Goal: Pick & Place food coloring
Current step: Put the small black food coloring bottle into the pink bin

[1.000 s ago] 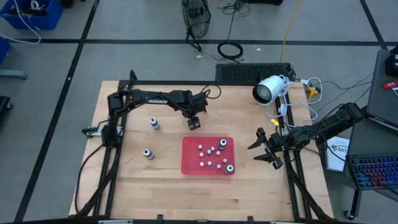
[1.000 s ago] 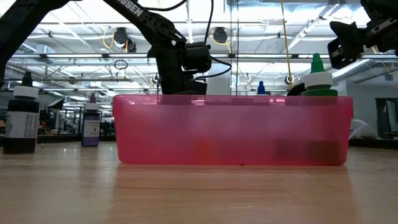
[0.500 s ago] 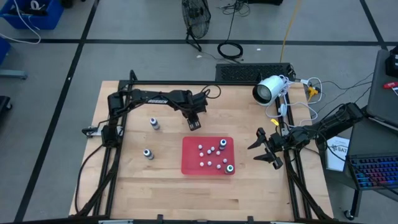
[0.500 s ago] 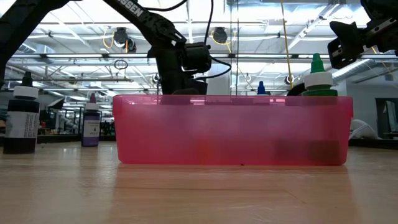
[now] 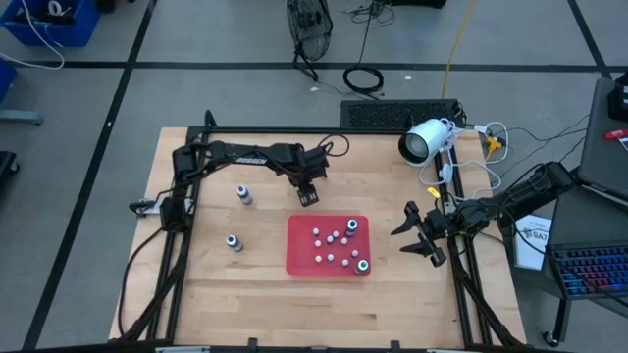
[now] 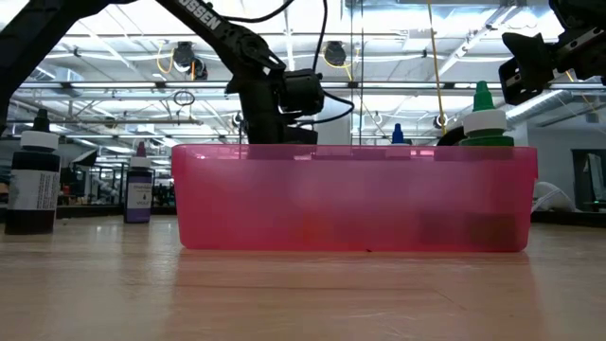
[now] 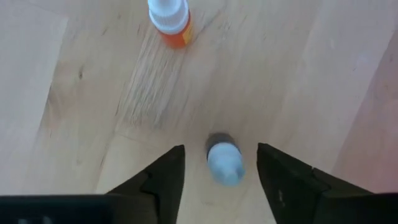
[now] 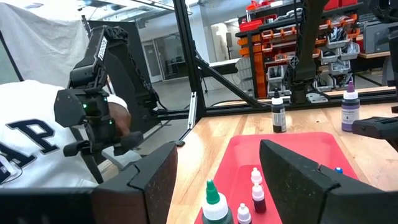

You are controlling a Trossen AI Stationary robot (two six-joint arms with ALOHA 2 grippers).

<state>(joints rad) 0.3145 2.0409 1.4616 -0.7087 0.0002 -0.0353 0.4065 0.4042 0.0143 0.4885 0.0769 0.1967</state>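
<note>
Left wrist view alone showed a small bottle with a pale blue tip on bare wood between the left gripper's parted fingers, an orange one beyond. From above, that gripper hung just behind the red tray. Most whitish bottles sat in the tray, a green-capped bottle at its corner; two grey bottles stood left of it. Right gripper waited right of the tray, jaws apart.

Wood table w/ red tray, two loose bottles left of it.
</note>
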